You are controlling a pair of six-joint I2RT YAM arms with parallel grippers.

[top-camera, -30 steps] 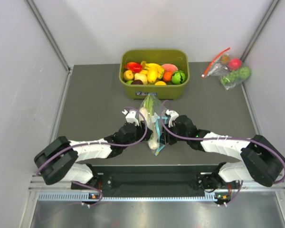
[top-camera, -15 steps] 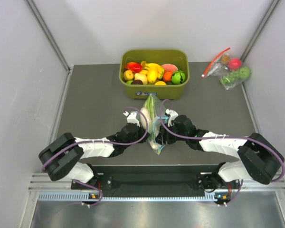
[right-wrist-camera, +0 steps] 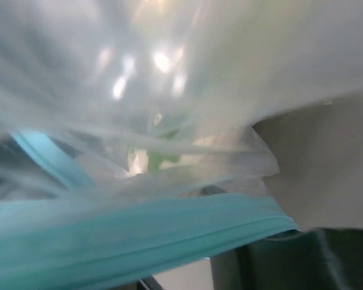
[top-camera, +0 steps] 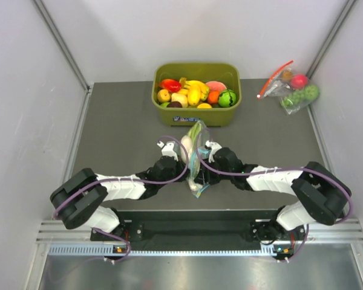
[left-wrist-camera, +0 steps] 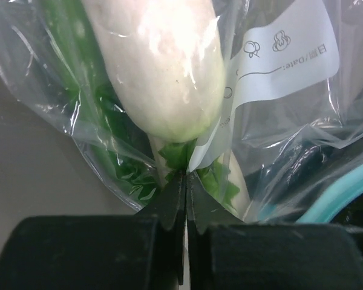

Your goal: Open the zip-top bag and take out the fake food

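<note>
The zip-top bag (top-camera: 197, 158) stands on edge at mid-table between my two grippers. The fake food shows through it: a white radish (left-wrist-camera: 163, 66) and green leaves (left-wrist-camera: 109, 151). My left gripper (top-camera: 184, 165) is on the bag's left side, and its jaws (left-wrist-camera: 186, 181) are shut on a fold of the clear plastic just below the radish. The white label patch (left-wrist-camera: 284, 60) and the blue-green zip strip (left-wrist-camera: 345, 193) lie to the right. My right gripper (top-camera: 206, 162) sits against the bag's right side. The zip strip (right-wrist-camera: 139, 235) lies across its jaws. Its fingers (right-wrist-camera: 278, 266) stand apart, largely hidden.
An olive bin (top-camera: 196, 116) of red, yellow and orange toy fruits stands just behind the bag. A second clear bag with a red zip strip (top-camera: 293, 90) lies at the back right. Grey walls close in both sides.
My left gripper has shut on the bag's plastic. The right arm has pushed left against the bag, and the bag has shifted slightly.
</note>
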